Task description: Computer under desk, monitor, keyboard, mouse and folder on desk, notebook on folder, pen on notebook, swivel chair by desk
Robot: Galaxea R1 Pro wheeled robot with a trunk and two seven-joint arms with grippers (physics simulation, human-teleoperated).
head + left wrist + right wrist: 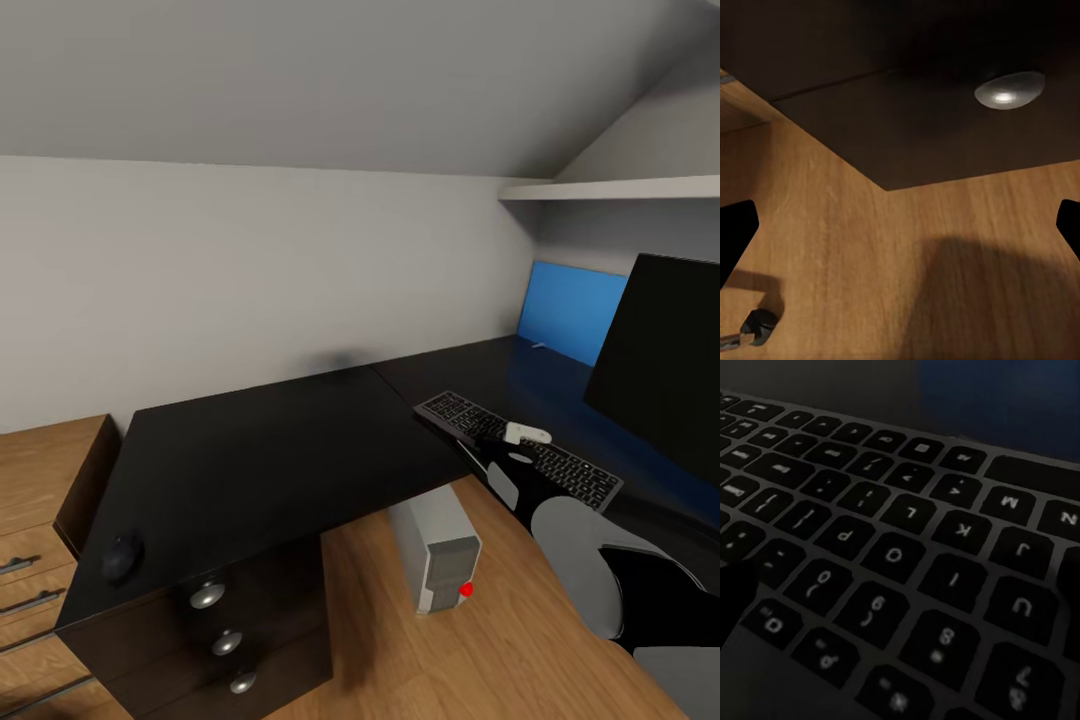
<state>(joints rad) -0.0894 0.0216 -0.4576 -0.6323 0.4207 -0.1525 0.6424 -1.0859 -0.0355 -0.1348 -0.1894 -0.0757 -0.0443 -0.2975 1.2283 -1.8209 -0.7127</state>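
Two arms, one black surface: the scene runs from drawers to screen.
Wooden drawers (30,560): at the far left, beside the surface's end.
Mouse (122,556): on the surface (270,460) near its left front corner, well apart from the keyboard.
Dark drawers (225,640): under the surface's left end, with round silver knobs (206,596); the left wrist view shows one knob (1009,88) above wooden floor (915,262).
Left gripper (900,229): spread wide, fingertips (735,232) at both edges, nothing between them.
Computer (440,550): standing on the floor under the surface, red light facing forward.
Keyboard (515,450): on the surface's right wing, in front of the monitor (665,365).
Right gripper (525,435): just above the keyboard's keys (892,555); cannot tell how far apart its fingers are.
Blue panel (570,310): against the wall behind the monitor.
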